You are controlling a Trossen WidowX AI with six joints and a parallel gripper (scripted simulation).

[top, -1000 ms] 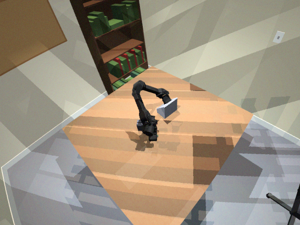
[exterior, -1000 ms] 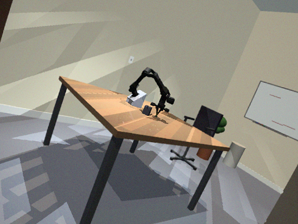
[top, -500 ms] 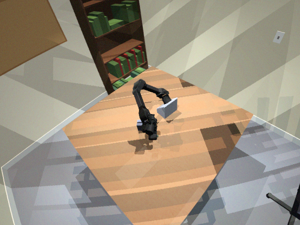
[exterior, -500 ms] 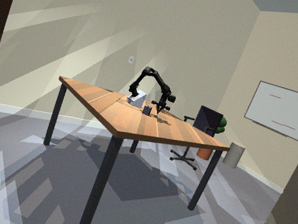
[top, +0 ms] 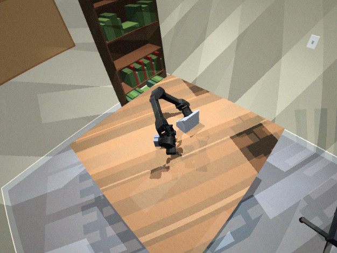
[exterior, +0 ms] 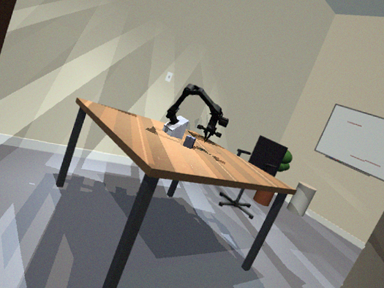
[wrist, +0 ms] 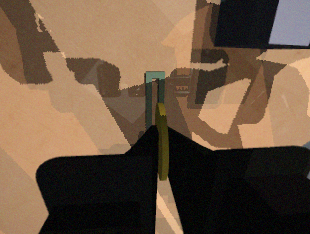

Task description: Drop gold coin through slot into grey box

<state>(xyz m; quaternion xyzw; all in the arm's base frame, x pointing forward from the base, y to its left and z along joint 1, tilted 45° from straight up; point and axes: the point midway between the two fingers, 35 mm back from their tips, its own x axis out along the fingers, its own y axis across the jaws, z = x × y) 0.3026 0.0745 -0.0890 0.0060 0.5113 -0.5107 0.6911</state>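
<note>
The gold coin (wrist: 163,150) is edge-on in the wrist view, between my two black fingertips. My gripper (wrist: 158,131) (exterior: 206,140) is shut on it and holds it above the table. The dark-green holder (wrist: 155,75) lies below and beyond the coin in the wrist view; its near part is hidden by the coin and fingers. The closed grey box (top: 156,140) (exterior: 188,142) (wrist: 245,22) stands beside the gripper, at the upper right of the wrist view. Its slot cannot be made out. The coin is too small to see in the top and exterior views.
The arm's base sits on a pale grey wedge-shaped block (top: 189,123) (exterior: 178,128) behind the box on the wooden table (top: 163,217) (exterior: 167,161). The arm arches over from there. Patchy shadows cross the table. A bookcase (top: 109,54) and an office chair (exterior: 266,155) stand beyond the table's edges.
</note>
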